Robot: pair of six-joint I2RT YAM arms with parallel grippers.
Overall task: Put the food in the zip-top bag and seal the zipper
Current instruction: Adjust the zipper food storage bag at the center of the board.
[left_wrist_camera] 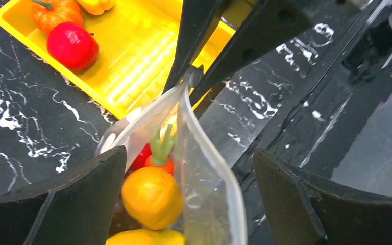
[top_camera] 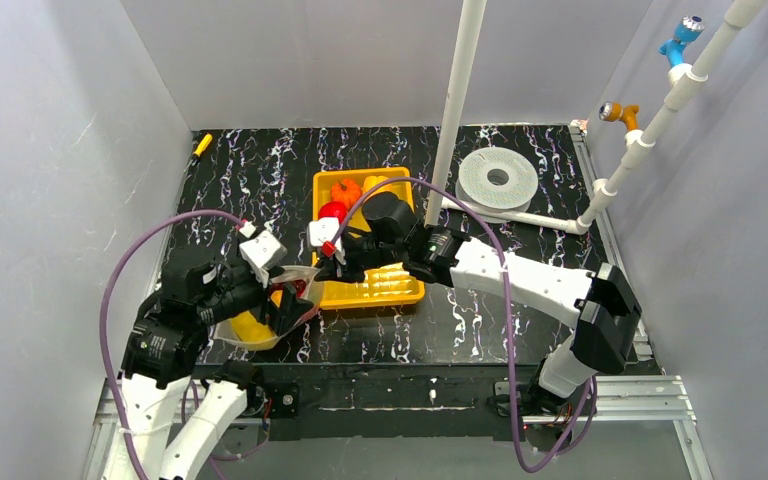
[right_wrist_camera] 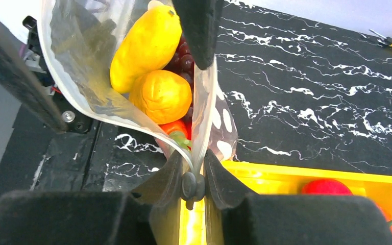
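We see right gripper clamped on zipper at bag corner, over tray edge; left gripper spread wide, bag with food between its fingers.

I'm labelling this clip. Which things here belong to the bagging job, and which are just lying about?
Job: zip-top bag, bagged food, tray food, yellow tray, right gripper pinching the bag's corner.
Lying about: white disc, small yellow tool, white pipes, blue fitting, orange fitting.
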